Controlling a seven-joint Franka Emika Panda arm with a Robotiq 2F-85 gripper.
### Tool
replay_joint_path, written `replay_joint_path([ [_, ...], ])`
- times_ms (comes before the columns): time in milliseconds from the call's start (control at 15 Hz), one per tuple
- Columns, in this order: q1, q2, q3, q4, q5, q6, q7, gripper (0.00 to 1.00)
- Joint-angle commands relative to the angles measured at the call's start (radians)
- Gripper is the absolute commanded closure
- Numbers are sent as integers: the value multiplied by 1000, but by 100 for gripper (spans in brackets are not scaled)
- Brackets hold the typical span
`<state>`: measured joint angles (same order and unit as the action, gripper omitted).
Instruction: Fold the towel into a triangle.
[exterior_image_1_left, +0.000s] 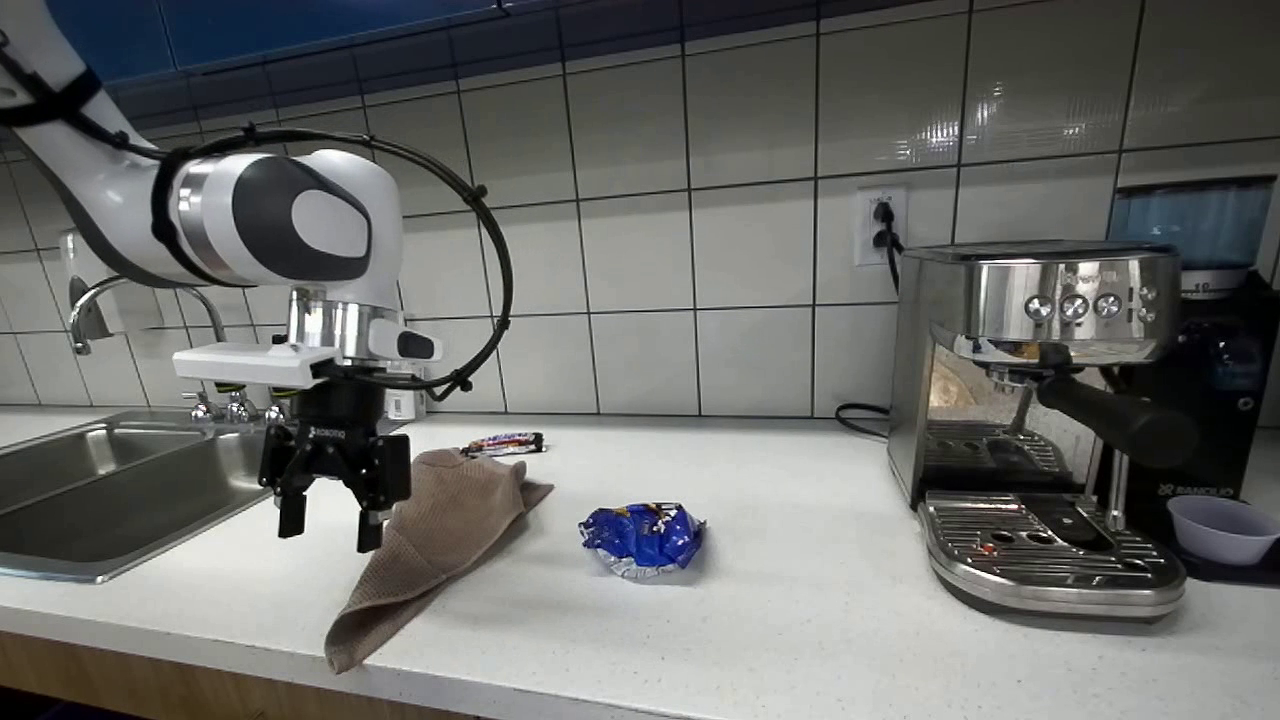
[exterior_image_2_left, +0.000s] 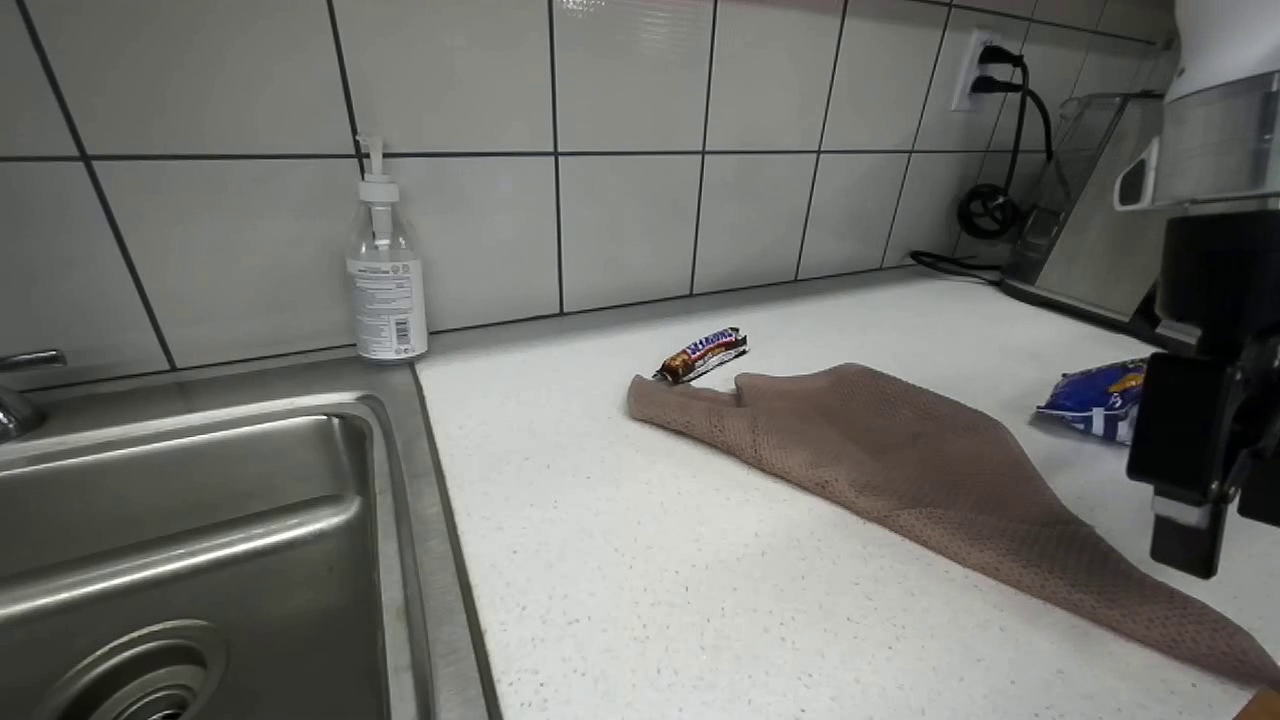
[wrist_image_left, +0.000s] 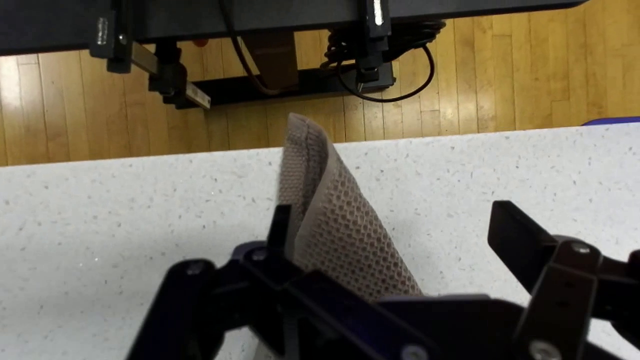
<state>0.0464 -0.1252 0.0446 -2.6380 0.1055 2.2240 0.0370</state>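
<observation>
The brown towel (exterior_image_1_left: 440, 520) lies on the counter, wide and loosely folded at the back. It narrows to a point at the counter's front edge. In an exterior view a long slanting side of the towel (exterior_image_2_left: 900, 470) faces the sink. Seen from the wrist, the towel's narrow end (wrist_image_left: 350, 230) is curled over itself and its tip pokes past the edge. My gripper (exterior_image_1_left: 331, 523) hangs above the counter, pointing down, its jaws wide apart with nothing held. In the wrist view the towel end passes below the gripper (wrist_image_left: 392, 215), near the left fingertip; the towel's rest is hidden there.
A crumpled blue wrapper (exterior_image_1_left: 645, 538) lies to one side of the towel, and a small candy bar (exterior_image_2_left: 703, 354) touches or nearly touches its back end. A sink (exterior_image_2_left: 400, 560), a soap bottle (exterior_image_2_left: 388, 290) and a coffee machine (exterior_image_1_left: 1040, 430) also stand around the counter.
</observation>
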Motion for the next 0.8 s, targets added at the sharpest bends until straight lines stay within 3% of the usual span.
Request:
replay_joint_path([
  [0, 3, -52, 6, -57, 36, 26, 74, 0],
  [733, -5, -55, -4, -146, 125, 115, 172, 0],
])
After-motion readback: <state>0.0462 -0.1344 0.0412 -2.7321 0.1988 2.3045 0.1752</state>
